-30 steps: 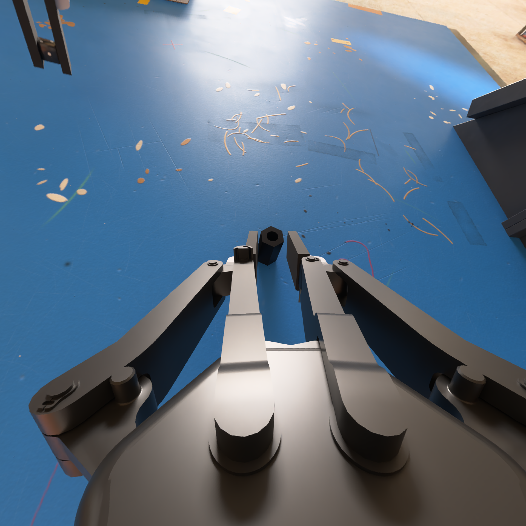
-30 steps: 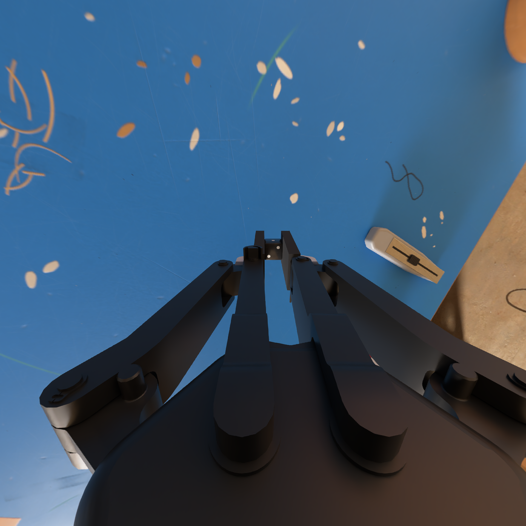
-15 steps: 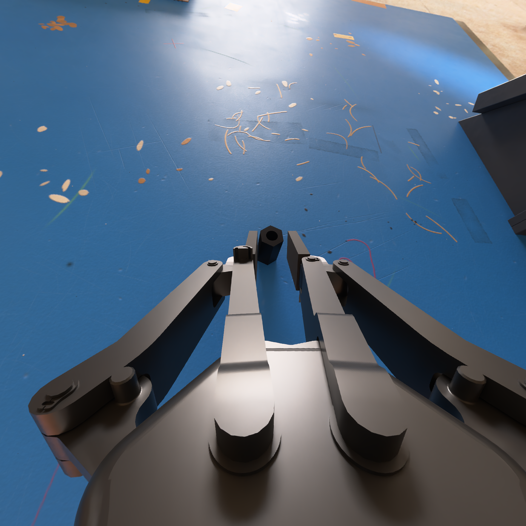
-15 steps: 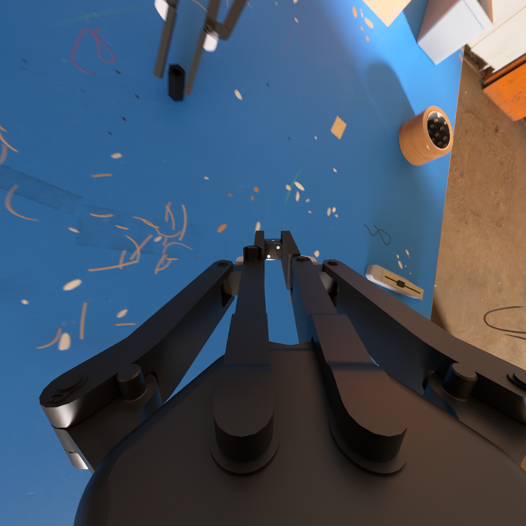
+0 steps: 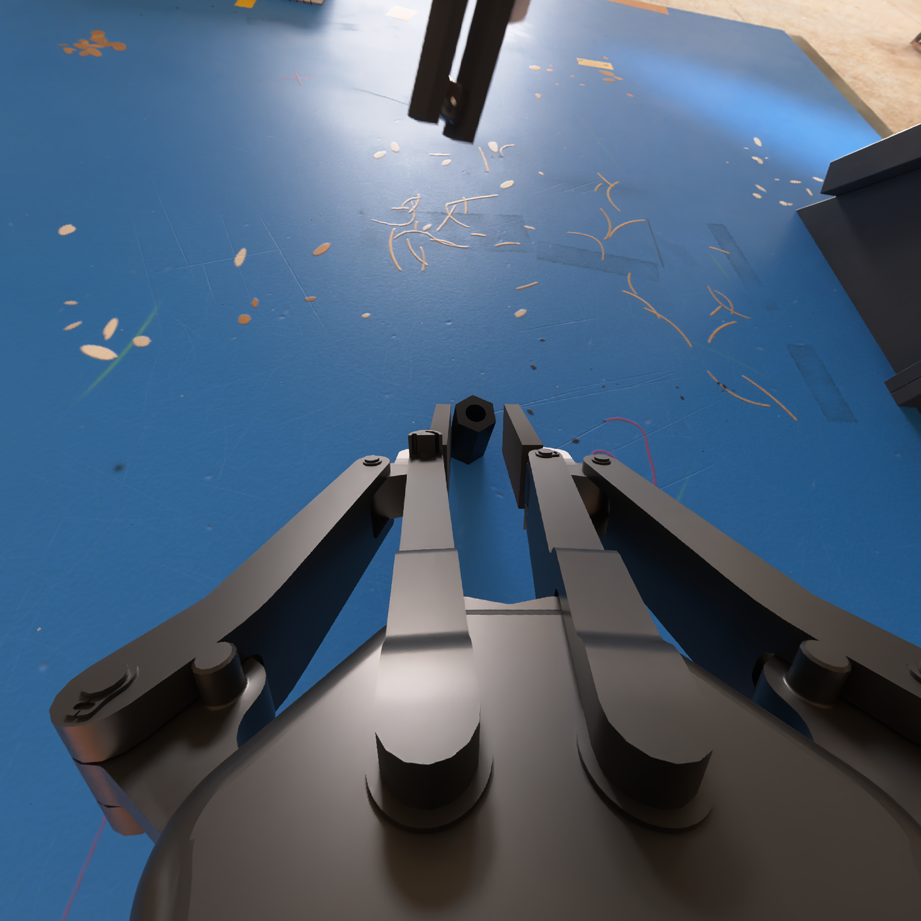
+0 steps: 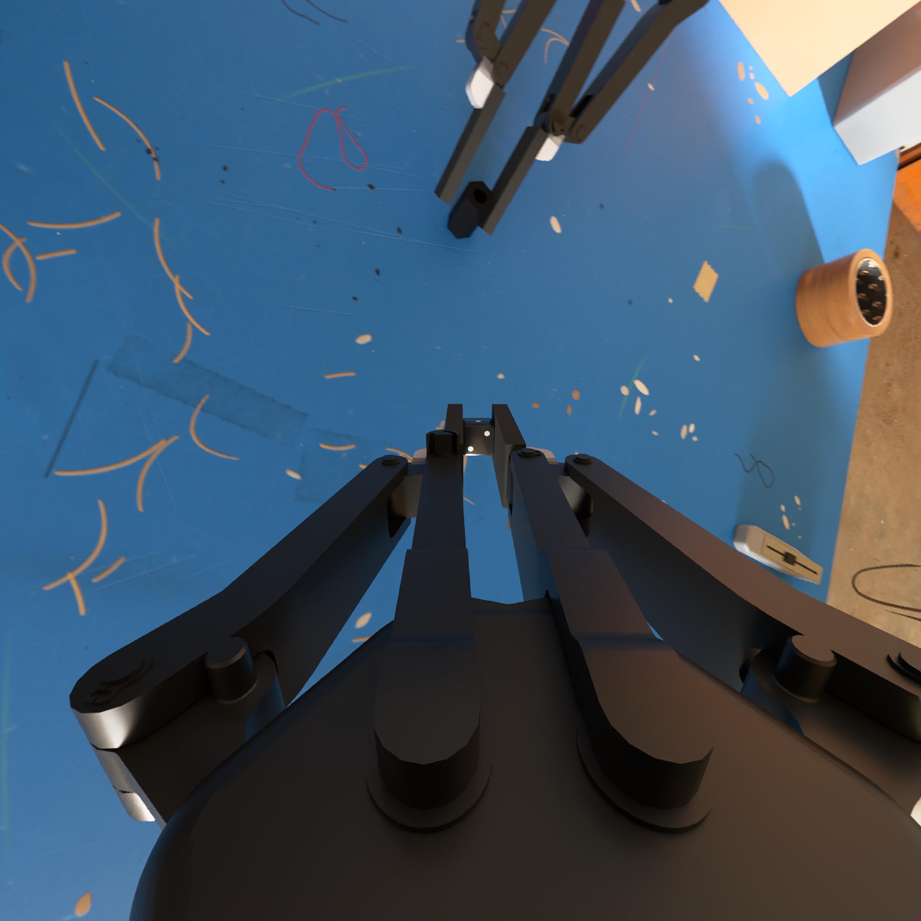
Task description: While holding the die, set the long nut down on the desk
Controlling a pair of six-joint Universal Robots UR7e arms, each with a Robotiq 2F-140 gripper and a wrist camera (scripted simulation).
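Blue desk top [image 5: 249, 498], scratched and littered with pale shavings, fills both views. A dark cabinet [image 5: 877, 259] stands at its right edge in the left wrist view; in the right wrist view a roll of brown tape [image 6: 842, 299] lies near the far edge, with a small utility knife [image 6: 775, 552] closer in.

At the left gripper [image 5: 473, 428] the jaws are spread a little. The long nut [image 5: 471, 428] stands upright on the desk between them, bore facing up, seemingly touching the left finger, with a clear gap to the right one. The placing looks done.

At the right gripper [image 6: 477, 433] the jaws are pressed onto the die [image 6: 477, 436], a small black cube with white pips, held well above the desk.

The main risk is the retreat: if the left gripper lifts off at a slant, the near finger could drag the tall, narrow nut and tip it over. Loosening the right gripper would drop the die.
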